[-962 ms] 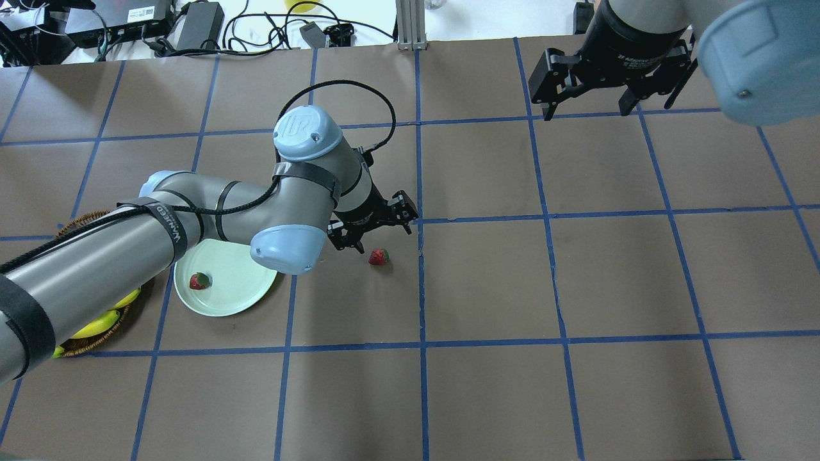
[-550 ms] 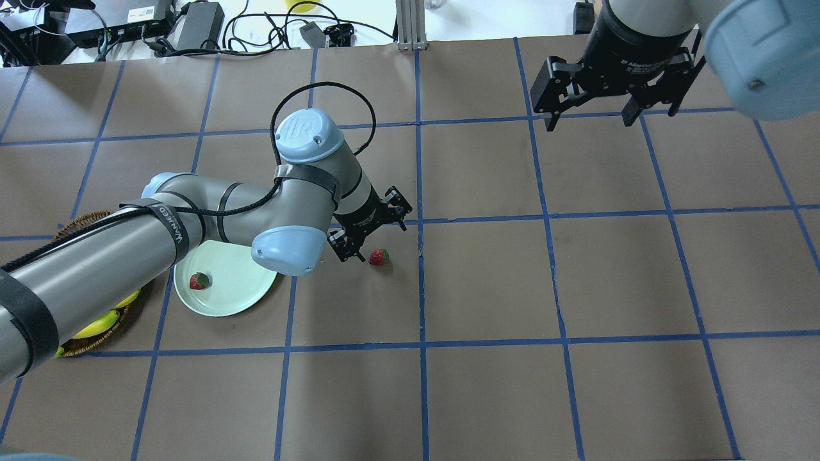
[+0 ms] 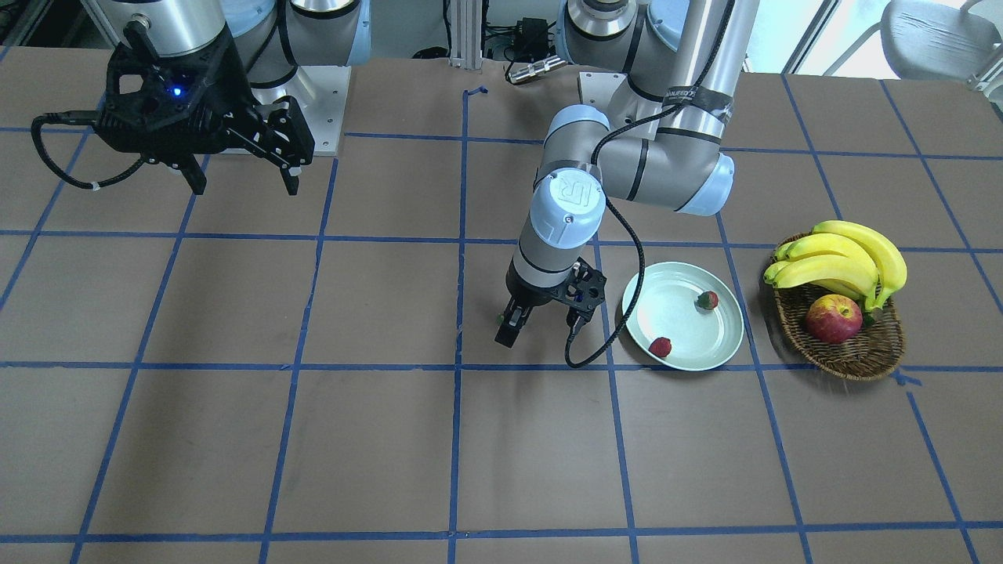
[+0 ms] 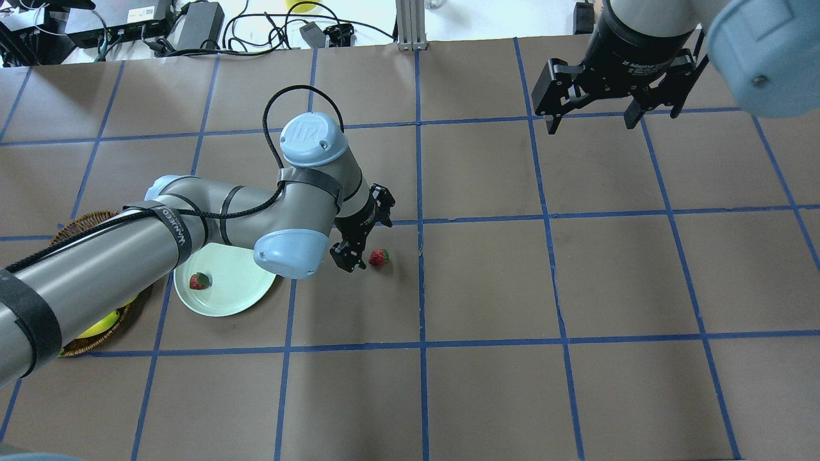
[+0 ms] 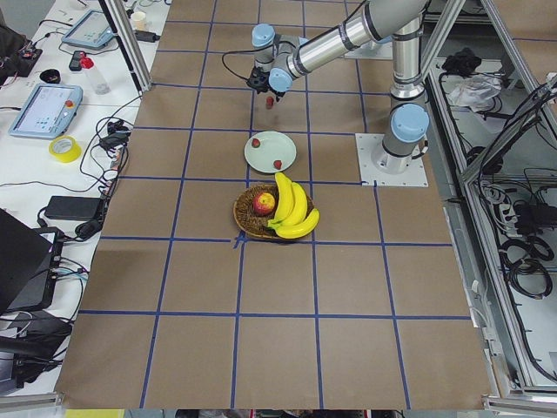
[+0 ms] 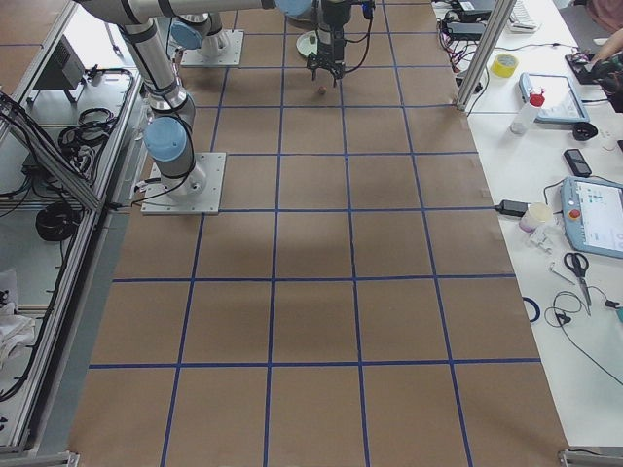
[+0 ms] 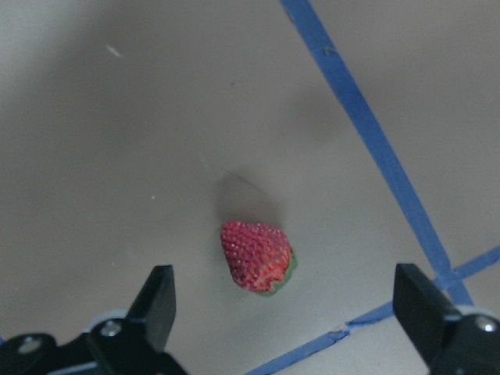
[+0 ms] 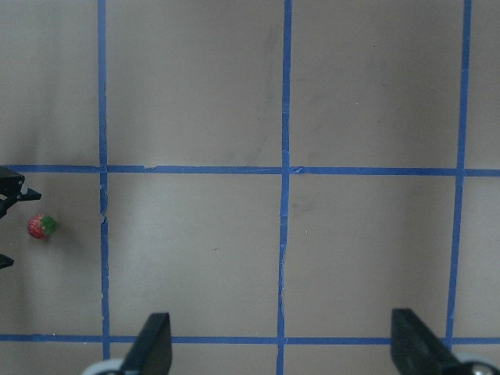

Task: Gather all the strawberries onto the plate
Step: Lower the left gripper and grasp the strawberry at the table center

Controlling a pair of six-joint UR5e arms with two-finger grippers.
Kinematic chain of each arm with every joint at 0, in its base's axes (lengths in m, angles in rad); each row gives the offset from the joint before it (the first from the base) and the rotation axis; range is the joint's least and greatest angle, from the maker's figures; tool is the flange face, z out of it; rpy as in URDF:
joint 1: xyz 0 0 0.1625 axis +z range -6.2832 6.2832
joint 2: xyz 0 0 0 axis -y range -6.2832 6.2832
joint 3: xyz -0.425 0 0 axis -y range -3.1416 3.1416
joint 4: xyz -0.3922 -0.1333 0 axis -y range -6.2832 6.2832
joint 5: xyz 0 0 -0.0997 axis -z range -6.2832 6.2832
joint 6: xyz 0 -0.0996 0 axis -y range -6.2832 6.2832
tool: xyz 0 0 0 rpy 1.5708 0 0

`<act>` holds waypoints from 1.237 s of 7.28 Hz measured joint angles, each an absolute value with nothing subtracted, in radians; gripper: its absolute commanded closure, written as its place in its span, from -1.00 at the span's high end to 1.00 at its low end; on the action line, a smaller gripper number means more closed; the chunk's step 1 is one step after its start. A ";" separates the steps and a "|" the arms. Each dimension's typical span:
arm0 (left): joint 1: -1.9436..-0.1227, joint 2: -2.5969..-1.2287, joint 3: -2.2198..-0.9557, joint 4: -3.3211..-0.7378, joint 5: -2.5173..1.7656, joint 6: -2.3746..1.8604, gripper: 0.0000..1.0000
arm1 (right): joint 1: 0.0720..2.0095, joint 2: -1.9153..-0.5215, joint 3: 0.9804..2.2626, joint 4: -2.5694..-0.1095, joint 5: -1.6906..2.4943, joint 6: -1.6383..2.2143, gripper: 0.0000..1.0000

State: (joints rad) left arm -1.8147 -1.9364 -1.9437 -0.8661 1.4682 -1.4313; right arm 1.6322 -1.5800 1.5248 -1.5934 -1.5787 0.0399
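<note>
The brown paper table [image 4: 487,282] has a blue tape grid. At left, the plate [image 4: 237,291] holds two strawberries [image 3: 660,346]. The left gripper [image 3: 539,327], jaws spread wide, hangs over the last strawberry [image 4: 378,257], which lies on the table. An off-centre descent could knock this small berry away. It is red and seeded, with a green cap. The right gripper [image 4: 589,121] is spread and empty.

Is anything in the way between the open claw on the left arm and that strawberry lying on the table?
Nothing visible. The left gripper hangs open over the strawberry, which lies between its fingers with only bare table around it.
</note>
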 measured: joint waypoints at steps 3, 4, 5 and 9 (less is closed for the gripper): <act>-1.824 -1.949 -1.956 -0.859 1.481 -1.661 1.00 | 1.632 -1.580 1.525 -1.594 -1.577 0.040 1.00; -1.836 -1.956 -1.956 -0.853 1.481 -1.730 1.00 | 1.632 -1.580 1.525 -1.594 -1.579 0.040 1.00; -1.847 -1.966 -1.955 -0.847 1.481 -1.775 0.62 | 1.632 -1.581 1.525 -1.594 -1.581 0.040 1.00; -1.854 -1.981 -1.952 -0.834 1.485 -1.793 0.02 | 1.632 -1.581 1.525 -1.595 -1.581 0.040 1.00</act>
State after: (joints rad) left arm -1.8542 -1.9811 -1.9520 -0.8340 1.4845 -1.7928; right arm 1.6322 -1.5811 1.5248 -1.5948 -1.5809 0.0399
